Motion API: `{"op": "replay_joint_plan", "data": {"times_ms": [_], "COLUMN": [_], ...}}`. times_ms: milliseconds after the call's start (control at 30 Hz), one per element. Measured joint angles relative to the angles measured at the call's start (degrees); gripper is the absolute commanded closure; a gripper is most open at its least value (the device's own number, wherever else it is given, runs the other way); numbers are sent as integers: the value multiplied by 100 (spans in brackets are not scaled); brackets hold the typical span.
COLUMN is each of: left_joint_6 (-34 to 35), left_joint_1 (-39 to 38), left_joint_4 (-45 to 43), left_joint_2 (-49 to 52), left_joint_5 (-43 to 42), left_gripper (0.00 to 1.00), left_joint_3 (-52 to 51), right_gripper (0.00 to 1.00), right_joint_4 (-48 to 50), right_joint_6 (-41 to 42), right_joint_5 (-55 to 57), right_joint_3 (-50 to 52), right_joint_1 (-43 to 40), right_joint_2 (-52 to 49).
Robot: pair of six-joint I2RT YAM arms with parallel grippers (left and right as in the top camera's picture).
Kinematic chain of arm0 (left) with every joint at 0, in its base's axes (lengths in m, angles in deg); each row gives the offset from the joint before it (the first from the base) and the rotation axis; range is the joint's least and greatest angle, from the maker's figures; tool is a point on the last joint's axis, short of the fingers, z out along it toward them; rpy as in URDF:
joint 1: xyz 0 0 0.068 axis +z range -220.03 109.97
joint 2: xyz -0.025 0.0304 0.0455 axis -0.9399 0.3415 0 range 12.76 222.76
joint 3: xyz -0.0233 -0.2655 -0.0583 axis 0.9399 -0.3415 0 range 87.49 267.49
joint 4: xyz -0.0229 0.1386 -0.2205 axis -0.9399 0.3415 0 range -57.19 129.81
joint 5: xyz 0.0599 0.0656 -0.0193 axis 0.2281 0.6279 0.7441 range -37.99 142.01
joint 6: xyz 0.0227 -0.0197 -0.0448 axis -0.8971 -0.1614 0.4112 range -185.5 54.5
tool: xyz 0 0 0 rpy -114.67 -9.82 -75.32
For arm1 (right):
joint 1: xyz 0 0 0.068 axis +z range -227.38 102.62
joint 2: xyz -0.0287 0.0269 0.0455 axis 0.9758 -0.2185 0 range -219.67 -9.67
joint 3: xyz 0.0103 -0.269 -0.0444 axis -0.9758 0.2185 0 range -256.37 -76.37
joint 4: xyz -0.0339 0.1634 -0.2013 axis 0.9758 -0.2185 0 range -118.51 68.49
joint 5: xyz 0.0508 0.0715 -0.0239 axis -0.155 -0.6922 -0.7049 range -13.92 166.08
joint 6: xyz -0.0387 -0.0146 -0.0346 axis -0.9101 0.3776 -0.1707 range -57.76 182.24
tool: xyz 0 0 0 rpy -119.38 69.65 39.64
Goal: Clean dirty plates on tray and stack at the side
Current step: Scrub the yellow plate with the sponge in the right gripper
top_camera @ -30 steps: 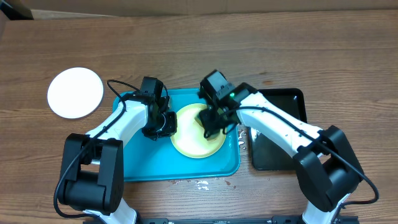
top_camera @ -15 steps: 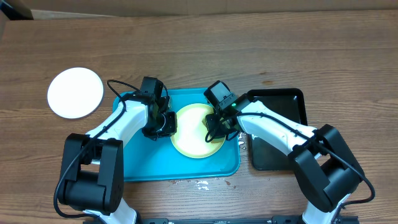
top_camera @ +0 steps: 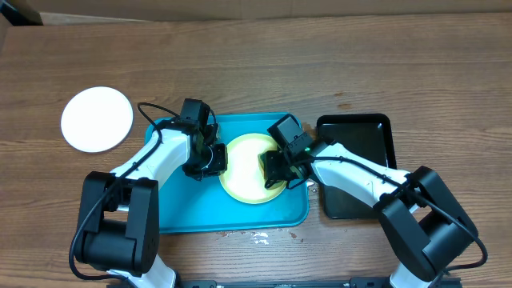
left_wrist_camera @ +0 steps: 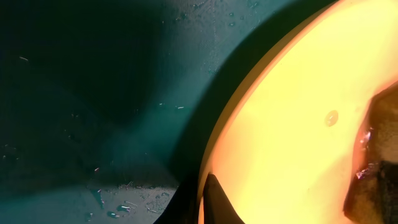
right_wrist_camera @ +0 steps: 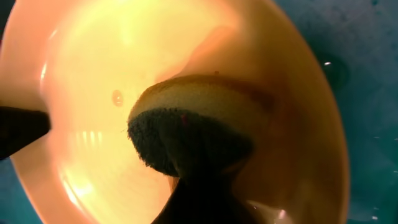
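A pale yellow-green plate (top_camera: 244, 186) lies on the turquoise tray (top_camera: 184, 210). My left gripper (top_camera: 216, 160) is shut on the plate's left rim; in the left wrist view its fingertips (left_wrist_camera: 211, 202) pinch the rim of the plate (left_wrist_camera: 292, 124) over the tray (left_wrist_camera: 93, 93). My right gripper (top_camera: 276, 170) is shut on a yellow sponge with a dark scrub side (right_wrist_camera: 186, 127), pressed on the plate (right_wrist_camera: 124, 56). That sponge's edge (left_wrist_camera: 376, 155) shows in the left wrist view. A white plate (top_camera: 97, 118) lies on the table at the far left.
A glossy black tray (top_camera: 360, 172) sits right of the turquoise tray, under my right arm. Water drops and white specks (top_camera: 260, 237) lie on the wooden table by the tray's front edge. Droplets dot the tray floor (right_wrist_camera: 367, 50).
My right gripper has drawn the sponge across the plate toward the table's front edge. The left gripper and the plate have stayed put.
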Motion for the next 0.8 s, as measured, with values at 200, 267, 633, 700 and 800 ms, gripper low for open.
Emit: {"op": "replay_joint_plan", "data": {"times_ms": [200, 267, 633, 700, 800], "left_joint_6": [0, 0, 0, 0, 0], "left_joint_1": [0, 0, 0, 0, 0], "left_joint_4": [2, 2, 2, 4, 2], "left_joint_2": [-2, 0, 0, 0, 0], "left_joint_5": [-2, -2, -4, -4, -4], "left_gripper": [96, 96, 96, 96, 96], "left_joint_3": [0, 0, 0, 0, 0], "right_gripper": [96, 96, 96, 96, 96], "right_joint_4": [619, 898, 977, 968, 968], "right_joint_6": [214, 238, 249, 249, 286], "right_joint_5": [-146, -203, -354, -356, -354], "right_joint_3": [118, 136, -2, -2, -2], "right_joint_1": [310, 442, 151, 151, 162], "right_joint_2": [-22, -57, 57, 85, 87]}}
